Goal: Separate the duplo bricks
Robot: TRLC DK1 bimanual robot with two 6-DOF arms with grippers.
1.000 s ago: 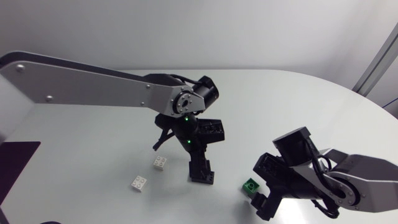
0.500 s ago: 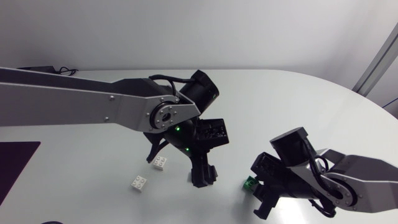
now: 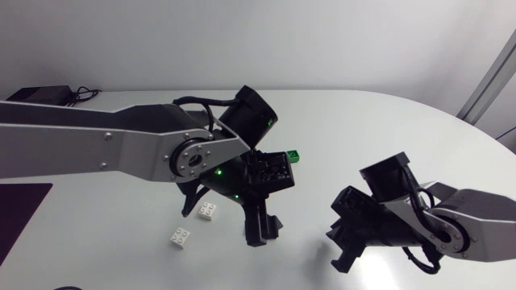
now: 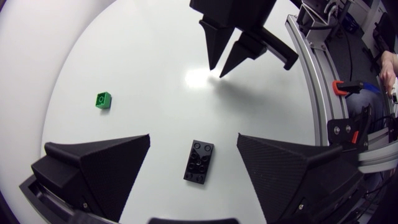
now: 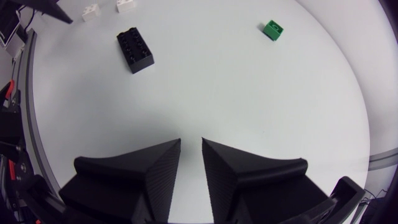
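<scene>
- Beneath the left gripper, whose fingers stand wide apart and hold nothing, a black rectangular plastic brick lies flat on the white table.
- A small green square plastic brick sits alone, well apart from the black one.
- A small white plastic brick and a second white brick lie near each other, not touching.
- The right gripper hangs empty, fingers nearly together.
- Every brick in view lies single, so the separating looks done, or nearly.
</scene>
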